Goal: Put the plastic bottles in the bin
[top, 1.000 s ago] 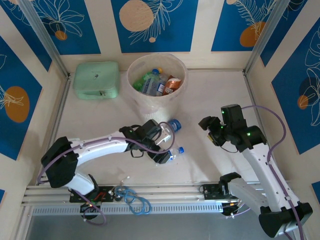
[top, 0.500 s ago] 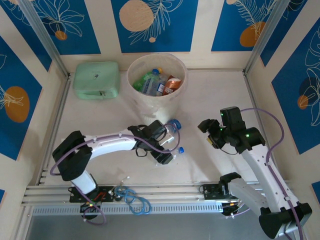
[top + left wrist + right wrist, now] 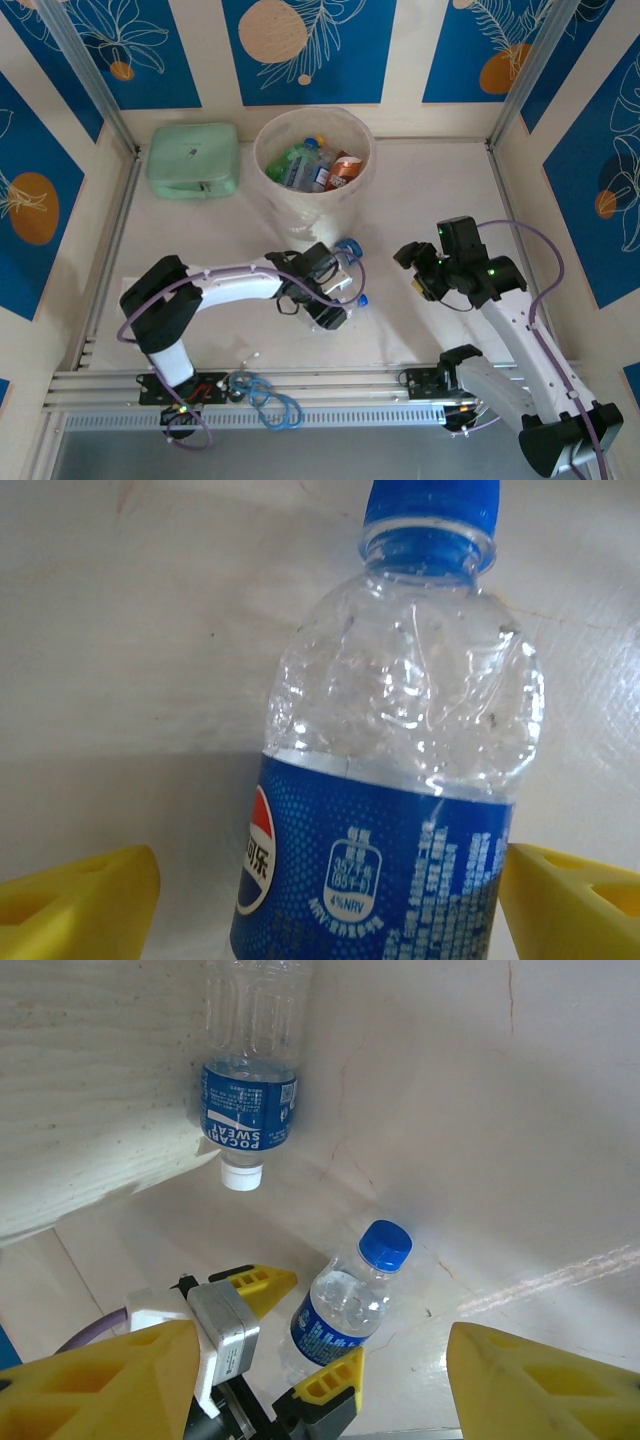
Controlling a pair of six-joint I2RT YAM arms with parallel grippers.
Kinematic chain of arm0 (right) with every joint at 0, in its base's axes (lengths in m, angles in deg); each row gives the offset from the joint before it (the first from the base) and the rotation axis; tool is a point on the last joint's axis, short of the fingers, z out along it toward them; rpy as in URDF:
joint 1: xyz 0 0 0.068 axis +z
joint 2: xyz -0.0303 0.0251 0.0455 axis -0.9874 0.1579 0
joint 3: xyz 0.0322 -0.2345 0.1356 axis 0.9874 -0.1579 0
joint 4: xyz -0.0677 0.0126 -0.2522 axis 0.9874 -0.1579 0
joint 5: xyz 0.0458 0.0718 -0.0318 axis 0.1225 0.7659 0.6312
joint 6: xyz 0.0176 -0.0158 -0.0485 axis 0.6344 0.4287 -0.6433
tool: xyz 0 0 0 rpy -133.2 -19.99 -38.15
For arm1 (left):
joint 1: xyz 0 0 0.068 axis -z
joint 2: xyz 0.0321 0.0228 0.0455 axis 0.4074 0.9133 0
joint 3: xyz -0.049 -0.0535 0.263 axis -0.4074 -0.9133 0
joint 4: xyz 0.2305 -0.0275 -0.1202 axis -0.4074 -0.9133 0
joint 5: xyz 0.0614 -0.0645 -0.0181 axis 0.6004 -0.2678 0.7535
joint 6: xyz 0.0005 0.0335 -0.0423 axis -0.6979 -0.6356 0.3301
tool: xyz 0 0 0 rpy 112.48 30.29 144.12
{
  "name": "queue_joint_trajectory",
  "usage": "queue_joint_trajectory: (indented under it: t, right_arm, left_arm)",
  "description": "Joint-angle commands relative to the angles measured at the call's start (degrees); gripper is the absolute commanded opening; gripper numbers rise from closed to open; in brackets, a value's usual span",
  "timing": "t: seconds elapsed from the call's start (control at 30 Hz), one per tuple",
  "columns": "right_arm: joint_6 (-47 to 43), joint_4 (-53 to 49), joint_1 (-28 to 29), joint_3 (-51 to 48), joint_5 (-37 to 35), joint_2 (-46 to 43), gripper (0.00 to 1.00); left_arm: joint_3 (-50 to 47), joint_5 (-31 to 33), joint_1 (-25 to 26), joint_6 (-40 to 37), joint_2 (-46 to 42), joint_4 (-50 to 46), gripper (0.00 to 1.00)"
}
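Now the left end effector [image 3: 338,298] has its yellow fingers [image 3: 80,900] spread open on both sides of a Pepsi bottle [image 3: 400,740]. It is clear and crinkly, with a blue cap and blue label, lying on the white surface [image 3: 420,190] near the bin [image 3: 305,215]. The right end effector [image 3: 412,266] is only partly open.

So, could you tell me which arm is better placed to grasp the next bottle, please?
Left, most likely: the left claw sits open around the blue-labelled bottle, one side on each flank, while the right claw hangs open off to the side and would have to travel.
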Motion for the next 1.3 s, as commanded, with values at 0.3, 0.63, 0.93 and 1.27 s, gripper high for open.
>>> queue_joint_trajectory:
  t: [0.3, 0.63, 0.93, 1.27]
  right_arm:
    - [0.6, 0.0, 0.2, -0.1, 1.6, -0.3, 0.67]
    - [0.4, -0.3, 0.2, 0.5, 1.3, -0.5, 0.67]
    - [-0.9, -2.1, 0.2, 3.3, -0.3, -1.7, 0.67]
    - [0.5, -3.0, 4.6, 3.2, -1.6, 2.5, 0.63]
  left_arm:
    - [3.0, -5.1, 0.6, -0.3, 2.4, -1.3, 0.82]
    - [2.9, -4.9, 0.5, 0.4, 0.6, -1.9, 0.64]
    - [2.6, -5.1, 0.6, 2.5, -10.1, -2.5, 0.63]
    - [0.6, 0.2, 0.5, 4.9, -21.8, -5.3, 0.72]
